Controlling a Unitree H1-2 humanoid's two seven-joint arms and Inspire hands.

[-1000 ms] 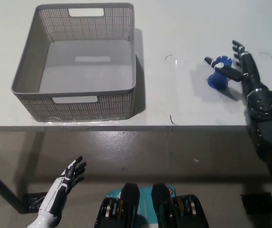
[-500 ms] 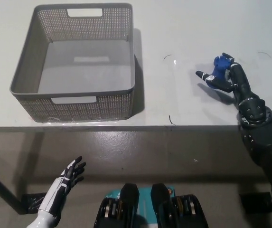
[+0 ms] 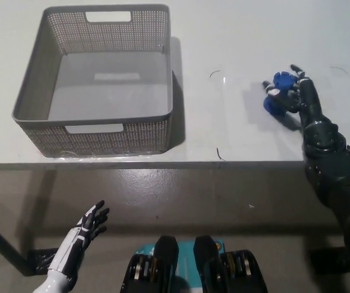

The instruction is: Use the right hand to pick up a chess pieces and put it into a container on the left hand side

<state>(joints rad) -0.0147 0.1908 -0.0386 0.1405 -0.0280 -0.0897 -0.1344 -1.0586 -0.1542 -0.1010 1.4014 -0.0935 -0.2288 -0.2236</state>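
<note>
The blue chess piece is at the right side of the white table, inside the fingers of the black right hand, which are closed around it. The grey basket stands well apart, on the left part of the table. The white left hand rests below the table edge at lower left, fingers spread and holding nothing.

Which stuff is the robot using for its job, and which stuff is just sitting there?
Using:
blue chess piece, held in the right hand
grey basket, empty, where the piece goes

Just there:
white table
left hand, open below the table edge
</note>
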